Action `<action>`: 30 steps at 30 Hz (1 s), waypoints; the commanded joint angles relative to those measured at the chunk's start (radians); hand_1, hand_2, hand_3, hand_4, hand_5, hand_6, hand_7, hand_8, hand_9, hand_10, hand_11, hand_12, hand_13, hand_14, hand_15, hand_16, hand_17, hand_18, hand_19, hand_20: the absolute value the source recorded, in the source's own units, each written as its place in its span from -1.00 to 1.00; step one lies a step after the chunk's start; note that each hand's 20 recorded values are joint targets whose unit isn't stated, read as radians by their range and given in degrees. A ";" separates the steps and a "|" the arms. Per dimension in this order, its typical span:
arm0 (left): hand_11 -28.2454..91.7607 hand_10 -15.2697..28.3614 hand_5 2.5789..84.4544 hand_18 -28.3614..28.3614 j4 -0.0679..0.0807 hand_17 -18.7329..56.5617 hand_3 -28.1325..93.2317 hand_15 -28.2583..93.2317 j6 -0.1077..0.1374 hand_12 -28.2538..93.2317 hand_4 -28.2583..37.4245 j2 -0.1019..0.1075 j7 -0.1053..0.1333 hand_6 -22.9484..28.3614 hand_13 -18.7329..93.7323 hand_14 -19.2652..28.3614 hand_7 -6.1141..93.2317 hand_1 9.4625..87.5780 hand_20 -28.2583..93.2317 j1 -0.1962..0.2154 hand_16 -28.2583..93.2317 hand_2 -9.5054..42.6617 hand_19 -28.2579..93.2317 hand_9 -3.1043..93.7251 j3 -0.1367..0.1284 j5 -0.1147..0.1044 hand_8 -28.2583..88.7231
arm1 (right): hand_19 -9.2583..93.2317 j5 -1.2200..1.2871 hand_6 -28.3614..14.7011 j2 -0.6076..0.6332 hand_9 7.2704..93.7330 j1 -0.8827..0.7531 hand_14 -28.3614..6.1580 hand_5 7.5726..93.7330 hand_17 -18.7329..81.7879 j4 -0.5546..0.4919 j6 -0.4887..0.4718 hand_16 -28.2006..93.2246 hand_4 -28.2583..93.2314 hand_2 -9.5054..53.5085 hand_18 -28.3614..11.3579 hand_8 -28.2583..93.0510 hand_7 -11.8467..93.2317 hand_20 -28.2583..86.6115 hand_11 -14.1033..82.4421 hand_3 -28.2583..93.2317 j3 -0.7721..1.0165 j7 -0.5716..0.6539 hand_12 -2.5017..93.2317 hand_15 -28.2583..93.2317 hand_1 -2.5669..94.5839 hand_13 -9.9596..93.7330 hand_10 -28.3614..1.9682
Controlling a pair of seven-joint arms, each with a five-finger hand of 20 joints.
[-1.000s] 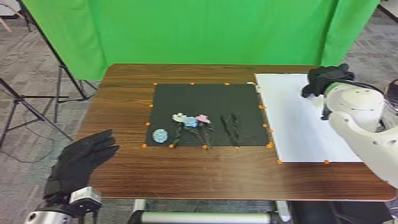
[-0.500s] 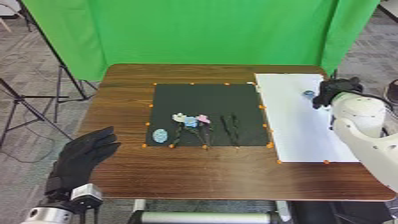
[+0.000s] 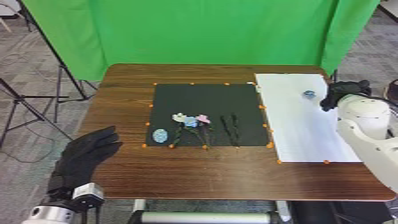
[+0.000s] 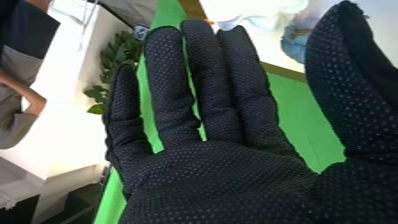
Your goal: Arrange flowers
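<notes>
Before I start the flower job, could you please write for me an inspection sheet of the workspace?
Surface: brown wooden table, with black mat and, to its right, white sheet.
Job's things: white flower, blue flower and pink flower on mat, two dark stems beside them, speckled blue oval to their left; small blue piece on sheet.
Clutter: small orange markers along mat and sheet edges.
Robot hands: left hand nearly closed, near table's front-left; right hand open, holding nothing, at sheet's right side.
Cables: thin dark line on the floor at left, possibly a cable.
Surroundings: green curtain behind table, tripod at left.
</notes>
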 commanded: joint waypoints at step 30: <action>0.04 0.71 0.04 0.81 0.000 -0.75 0.77 0.53 -0.007 -0.38 -0.63 -0.004 0.017 0.43 -0.19 1.00 -0.53 -0.53 -0.34 0.000 -0.78 -0.45 0.47 -0.15 0.013 -0.005 -0.68 | 0.62 -0.068 0.47 -0.008 0.63 0.023 0.37 0.19 -0.35 0.086 0.131 -0.01 -1.00 -1.00 -0.63 -0.69 0.10 0.16 -0.42 0.71 -0.103 0.088 -0.25 0.61 0.08 0.26 0.51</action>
